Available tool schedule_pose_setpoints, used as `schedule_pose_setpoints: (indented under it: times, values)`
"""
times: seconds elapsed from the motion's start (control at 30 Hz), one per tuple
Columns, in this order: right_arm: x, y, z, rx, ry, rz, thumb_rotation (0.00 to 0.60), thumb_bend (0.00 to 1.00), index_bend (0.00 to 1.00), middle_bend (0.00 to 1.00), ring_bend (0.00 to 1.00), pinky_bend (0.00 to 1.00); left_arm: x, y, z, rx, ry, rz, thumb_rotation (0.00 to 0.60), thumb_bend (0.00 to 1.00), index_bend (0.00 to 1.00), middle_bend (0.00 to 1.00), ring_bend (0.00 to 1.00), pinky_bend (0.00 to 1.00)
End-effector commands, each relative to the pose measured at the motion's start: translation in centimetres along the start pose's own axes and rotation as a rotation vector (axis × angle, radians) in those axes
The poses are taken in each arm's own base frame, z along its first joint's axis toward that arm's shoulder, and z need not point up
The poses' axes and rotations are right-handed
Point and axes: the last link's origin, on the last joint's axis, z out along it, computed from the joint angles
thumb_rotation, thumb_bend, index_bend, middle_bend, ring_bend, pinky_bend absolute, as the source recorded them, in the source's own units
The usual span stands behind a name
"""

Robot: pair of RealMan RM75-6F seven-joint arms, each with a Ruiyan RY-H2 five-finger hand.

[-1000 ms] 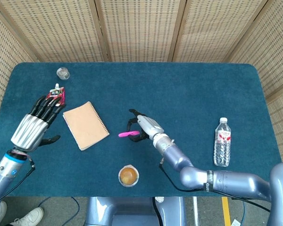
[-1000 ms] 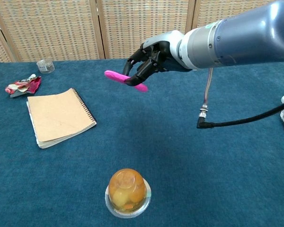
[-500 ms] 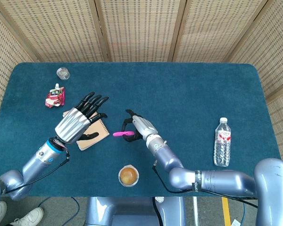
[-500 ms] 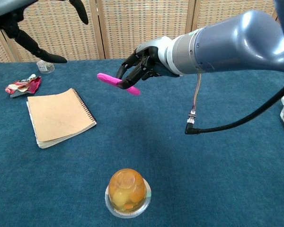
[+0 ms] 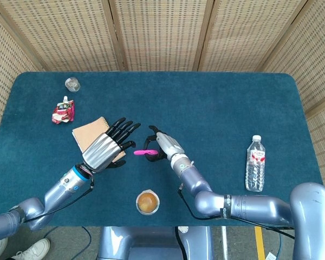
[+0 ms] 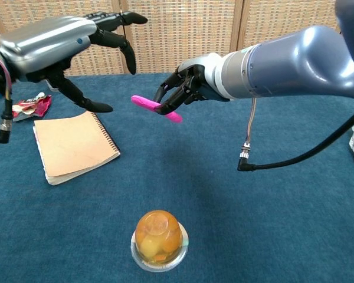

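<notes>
1. Right robot hand [image 6: 186,88] pinches the pink stick [image 6: 156,108] in the air, beyond the jelly cup [image 6: 159,240].
2. Stick lies crosswise, free end toward the left robot hand [image 6: 65,44].
3. Left robot hand: spread, empty, just beside that end.

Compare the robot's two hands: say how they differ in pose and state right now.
The right hand pinches a slim pink stick in its fingertips, while the left hand holds nothing. The left hand's fingers are spread apart; the right hand's curl inward. The left hand hovers above the tan spiral notebook; the right hangs over bare blue cloth. Both are off the table.
</notes>
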Motion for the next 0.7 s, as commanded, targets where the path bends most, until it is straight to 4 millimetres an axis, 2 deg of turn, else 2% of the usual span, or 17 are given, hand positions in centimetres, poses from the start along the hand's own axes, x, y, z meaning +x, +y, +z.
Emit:
schedule_pose_setpoints:
  times: [0.03, 0.13, 0.7]
  values:
    - [0.1, 0.2, 0.0, 0.000, -0.001, -0.001, 0.600, 0.70, 0.67, 0.04, 0.00, 0.00, -0.5, 0.2, 0.5, 0.002, -0.001, 0.006, 0.600, 0.26, 0.41, 0.00, 0.00, 0.00]
    - [0.2, 0.3, 0.0, 0.000, 0.000, 0.002, 0.600, 0.70, 0.67, 0.04, 0.00, 0.00, -0.9, 0.5, 0.9, 0.004, -0.005, 0.000, 0.600, 0.30, 0.41, 0.00, 0.00, 0.00]
    - [0.1, 1.0, 0.0, 0.000, -0.010, 0.011, 0.600, 0.72, 0.67, 0.04, 0.00, 0.00, -2.9, 1.6, 2.8, 0.012, -0.030, -0.012, 0.600, 0.31, 0.47, 0.00, 0.00, 0.00]
